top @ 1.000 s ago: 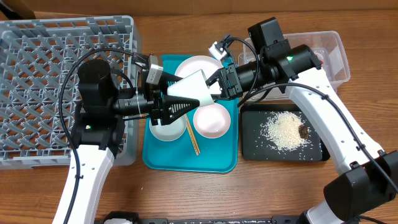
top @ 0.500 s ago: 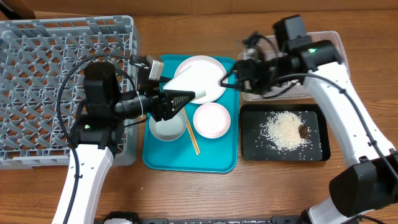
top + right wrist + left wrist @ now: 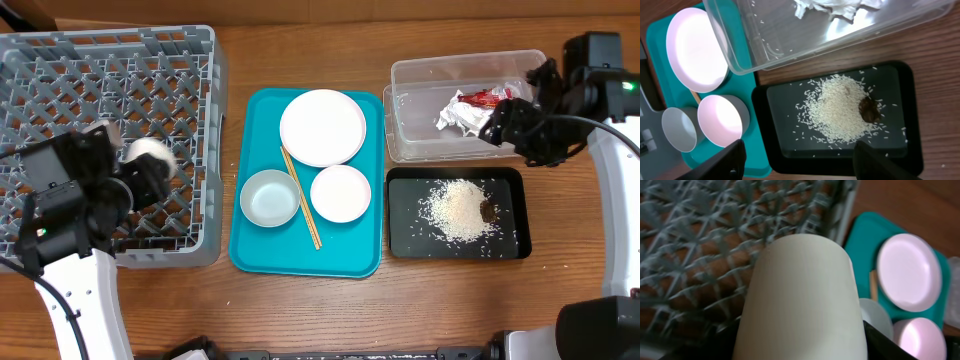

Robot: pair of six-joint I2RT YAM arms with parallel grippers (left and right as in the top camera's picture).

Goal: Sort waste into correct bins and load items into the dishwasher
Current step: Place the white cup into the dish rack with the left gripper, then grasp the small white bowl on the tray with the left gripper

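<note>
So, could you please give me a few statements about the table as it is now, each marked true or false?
1. The rice lies in the black tray. True.
2. The red wrapper lies on the teal tray. False: it is in the clear tub, beside the crumpled paper.
3. The left gripper holds a cup over the grey rack. True.
4. The chopsticks are in the rack. False: they lie on the teal tray.
</note>
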